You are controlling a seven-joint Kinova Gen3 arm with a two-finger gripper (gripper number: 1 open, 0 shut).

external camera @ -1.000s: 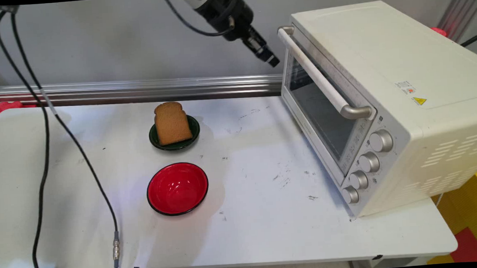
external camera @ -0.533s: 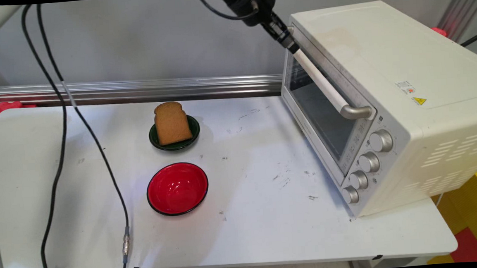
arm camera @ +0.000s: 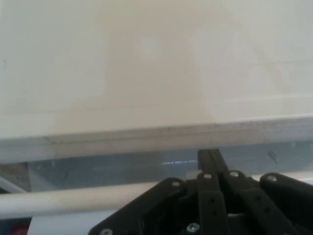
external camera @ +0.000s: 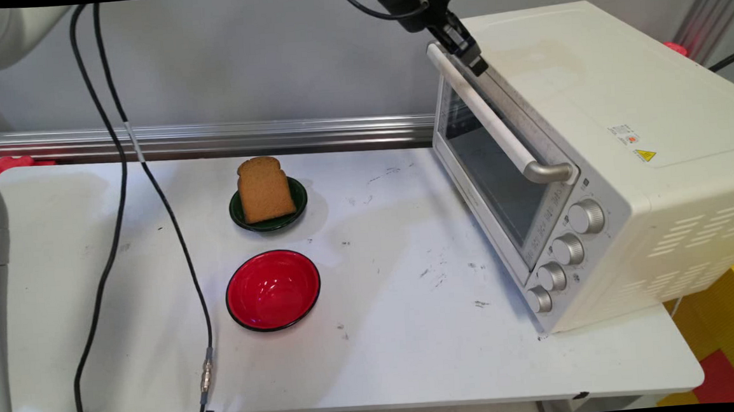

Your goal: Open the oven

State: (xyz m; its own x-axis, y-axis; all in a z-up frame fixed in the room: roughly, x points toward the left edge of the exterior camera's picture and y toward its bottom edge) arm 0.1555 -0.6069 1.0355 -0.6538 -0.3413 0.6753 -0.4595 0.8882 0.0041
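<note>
My black gripper [external camera: 478, 65] is at the top of the picture, with its fingers shut and narrow. It points down at the far end of the cream toaster oven's [external camera: 596, 90] door handle [external camera: 496, 128], and its tip lies just behind the bar against the door's top edge. In the hand view the gripper [arm camera: 210, 155] pokes past the white handle bar [arm camera: 73, 200] toward the strip under the oven top [arm camera: 146, 63]. Nothing is held. The oven door [external camera: 486, 173] is closed.
A slice of brown bread [external camera: 265, 190] leans on a small dark green plate [external camera: 298, 205] at mid-table. An empty red bowl [external camera: 273, 290] sits in front of it. Black cables [external camera: 149, 181] hang down on the left. Several knobs [external camera: 567, 249] line the oven's front right.
The gripper has moved right and slightly up, from the air left of the oven to the far end of the door handle. The hanging cables have swung to the right.
</note>
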